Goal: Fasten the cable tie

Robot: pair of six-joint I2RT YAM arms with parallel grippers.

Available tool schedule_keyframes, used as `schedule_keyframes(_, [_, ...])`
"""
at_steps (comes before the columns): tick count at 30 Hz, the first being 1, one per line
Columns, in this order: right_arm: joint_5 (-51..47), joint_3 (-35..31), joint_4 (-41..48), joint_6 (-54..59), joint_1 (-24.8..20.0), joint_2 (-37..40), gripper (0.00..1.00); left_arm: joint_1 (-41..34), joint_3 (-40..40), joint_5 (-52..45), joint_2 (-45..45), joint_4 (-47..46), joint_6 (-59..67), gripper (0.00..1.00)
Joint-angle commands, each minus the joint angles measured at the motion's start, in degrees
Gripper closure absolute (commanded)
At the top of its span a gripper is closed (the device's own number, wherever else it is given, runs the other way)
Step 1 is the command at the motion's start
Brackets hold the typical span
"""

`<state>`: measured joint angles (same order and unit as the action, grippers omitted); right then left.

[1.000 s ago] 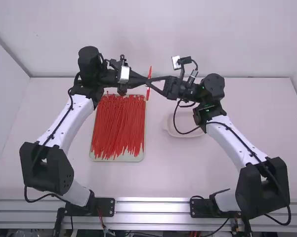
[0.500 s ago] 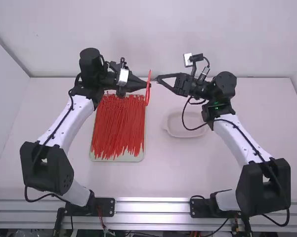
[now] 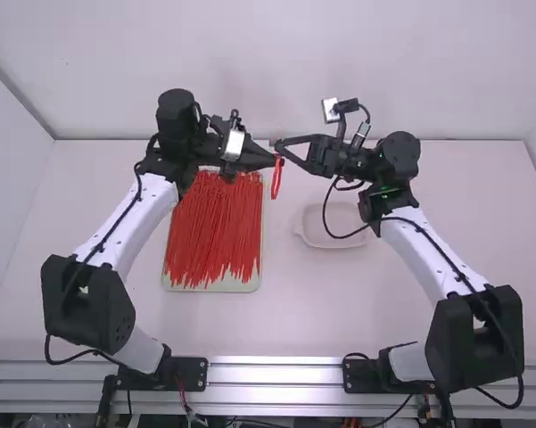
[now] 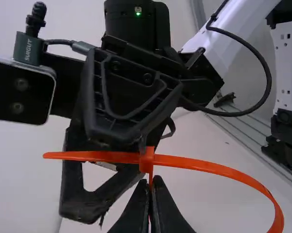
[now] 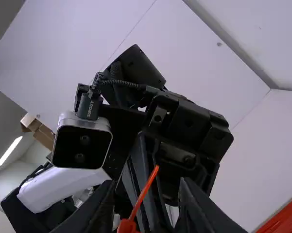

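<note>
The cable tie (image 4: 209, 169), light, springy and slick, is up in the air, pinched just below its head by the left gripper (image 4: 149, 196). The right gripper (image 5: 146, 194) seems spread around the tail, probably the best place to hold.

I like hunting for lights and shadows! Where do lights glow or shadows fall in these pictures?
High view: soft, even light on the table, no hard shadows. Left wrist view: a small green lamp glows on the right arm. Right wrist view: a bright strip light shines in the room behind.
</note>
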<state>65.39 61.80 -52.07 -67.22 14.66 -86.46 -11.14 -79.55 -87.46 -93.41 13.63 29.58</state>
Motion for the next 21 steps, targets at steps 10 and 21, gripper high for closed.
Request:
schedule_keyframes(10, [0.0, 1.6, -0.3, -0.5, 0.0, -0.1, 1.00, -0.1, 1.3, -1.5, 0.2, -0.1, 0.1, 0.98])
schedule_keyframes(21, [0.1, 1.6, -0.7, -0.8, 0.0, -0.1, 1.00, -0.1, 3.6, -1.6, 0.2, -0.4, -0.2, 0.98])
